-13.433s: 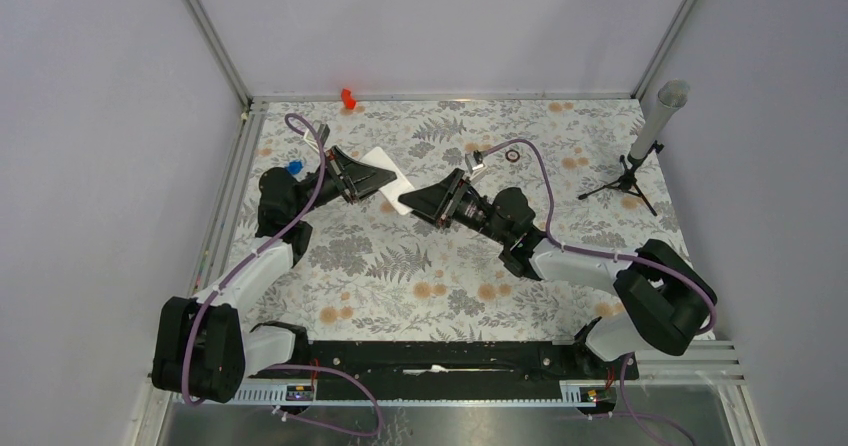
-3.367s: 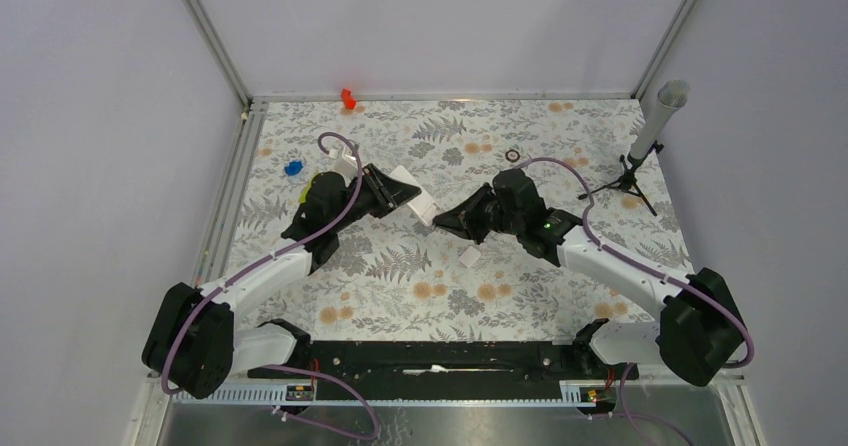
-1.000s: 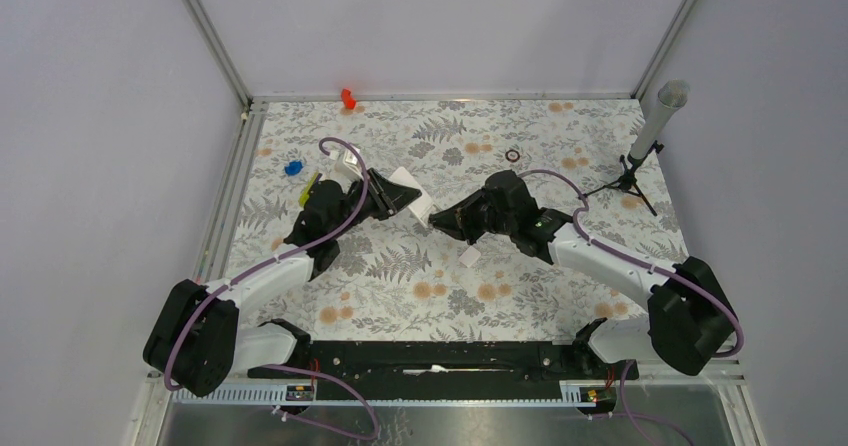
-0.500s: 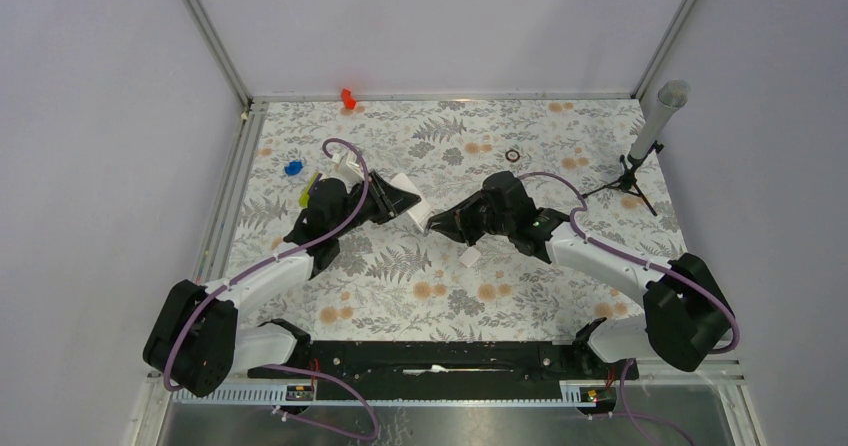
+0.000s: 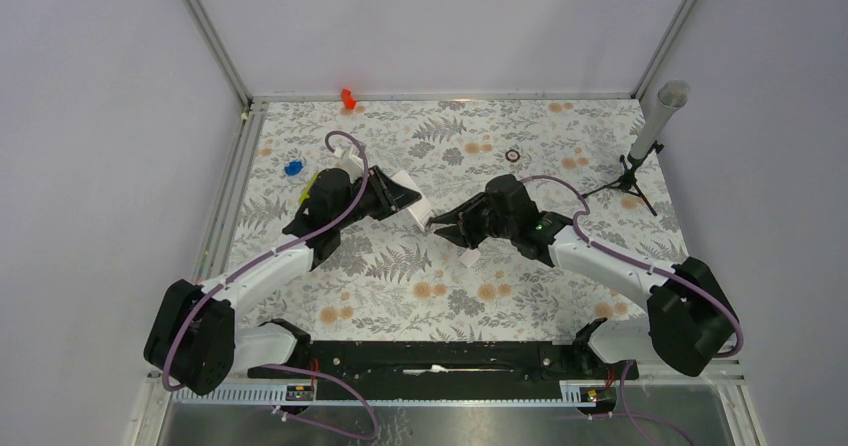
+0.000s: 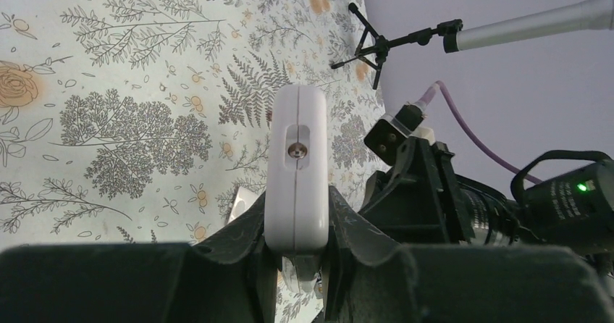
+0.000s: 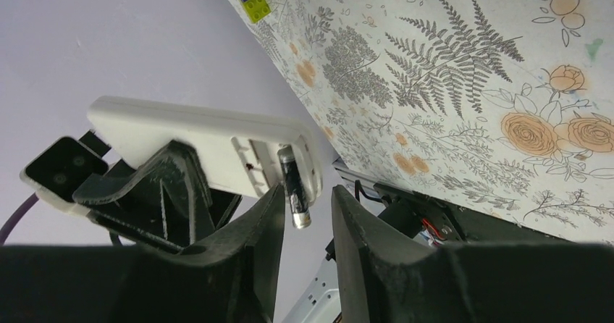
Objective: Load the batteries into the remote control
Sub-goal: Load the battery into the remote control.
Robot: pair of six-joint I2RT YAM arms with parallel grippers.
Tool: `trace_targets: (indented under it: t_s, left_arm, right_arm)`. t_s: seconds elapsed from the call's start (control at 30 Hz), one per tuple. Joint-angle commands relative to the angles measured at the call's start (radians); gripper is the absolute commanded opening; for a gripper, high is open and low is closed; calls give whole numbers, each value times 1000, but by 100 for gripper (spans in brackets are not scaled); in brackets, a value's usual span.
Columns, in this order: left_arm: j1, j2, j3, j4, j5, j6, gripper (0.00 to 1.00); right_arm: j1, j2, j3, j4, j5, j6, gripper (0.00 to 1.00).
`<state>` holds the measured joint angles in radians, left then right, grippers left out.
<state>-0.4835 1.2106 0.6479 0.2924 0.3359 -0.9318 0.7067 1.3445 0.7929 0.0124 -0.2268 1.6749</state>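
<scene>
One battery (image 7: pixel 295 189) | partly in remote control (image 7: pixel 195 145) (left gripper (image 6: pixel 297 218) clamps it)

This is a robot test cell in a lab: plain pale walls (image 5: pixel 440 26) and aluminium frame posts (image 5: pixel 207 31) box in a floral-covered worktop (image 5: pixel 400 286). A black mounting rail (image 5: pixel 480 356) runs along its near edge, and a small tripod (image 5: pixel 628 181) with a grey tube stands at the right.

White remote control (image 7: pixel 203 145); dark battery (image 7: pixel 293 185); table (image 5: pixel 400 266) patterned with grey ferns and orange roses on white; red piece (image 5: pixel 348 97), upper left; blue piece (image 5: pixel 293 167).
</scene>
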Motion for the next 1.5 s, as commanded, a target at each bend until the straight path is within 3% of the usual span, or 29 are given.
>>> trace_targets:
  t_s: [0.0,0.33,0.5,0.6,0.77,0.97,1.47]
  left_arm:
    - [-4,14,62,-1,1,-10,0]
    - [-3,28,78,-25,31,-11,0]
    - [-3,28,116,-106,79,19,0]
    - [-3,37,156,-184,125,52,0]
    - [0,58,218,-265,231,87,0]
    - [2,74,288,-346,312,124,0]
    - [3,97,302,-364,362,135,0]
  right_arm:
    - [7,-66,-7,-6,34,-6,39]
    - [6,-124,-3,-7,81,-118,58]
    - [7,-188,54,-100,163,-474,76]
    - [7,-262,34,-49,197,-703,88]
    - [6,-256,61,-7,35,-970,100]
    - [6,-182,84,-6,-161,-1105,99]
    - [7,-86,55,71,-300,-1132,99]
